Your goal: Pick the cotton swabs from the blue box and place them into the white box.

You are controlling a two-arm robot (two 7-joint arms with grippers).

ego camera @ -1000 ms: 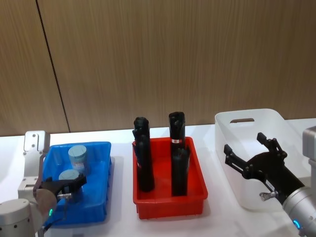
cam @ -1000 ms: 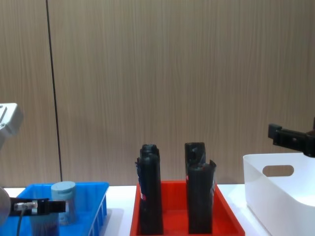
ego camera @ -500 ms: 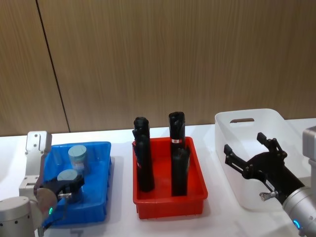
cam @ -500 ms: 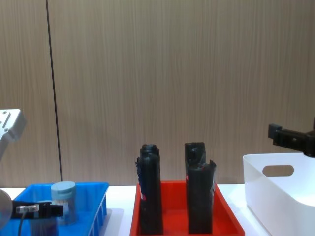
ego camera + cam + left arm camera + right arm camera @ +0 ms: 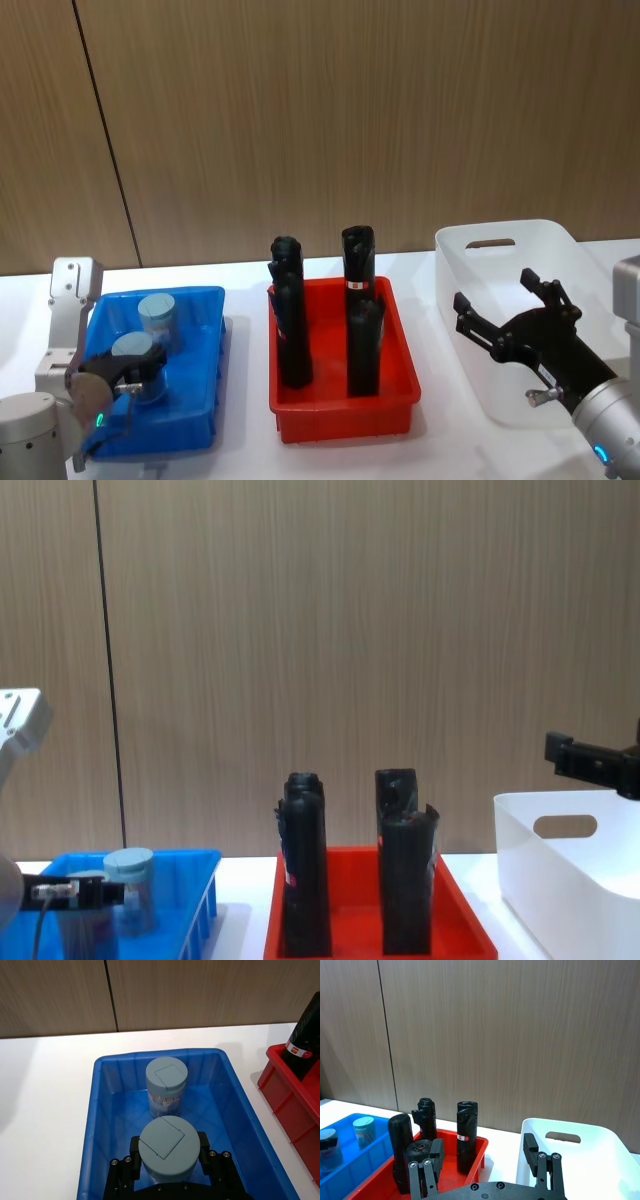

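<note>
Head view gives us the left gripper (image 5: pixel 133 375) at the eight o'clock of the worktop (image 5: pixel 245 440), low over the blue box (image 5: pixel 212 330). Its jaws are clamped on the near cotton swabs tub (image 5: pixel 133 350). From the left wrist view we see black fingers (image 5: pixel 202 1142) pressed against each side of that tub, just under its pale blue lid. We cannot tell whether the tub's base touches the box floor. The far cotton swabs tub (image 5: pixel 158 312) stands upright inside the same box, at one o'clock of the near one and just apart from it. At three o'clock of the blue box we find the red tray (image 5: pixel 345 420), holding four tall black cylinders (image 5: pixel 358 262) upright. At three o'clock of that tray sits the white box (image 5: pixel 495 262), its oval handle cutout on the wall at twelve o'clock. At the white box's seven o'clock hangs the right gripper (image 5: pixel 492 288), in front of the near left wall, its jaws spread wide apart with nothing between them.
</note>
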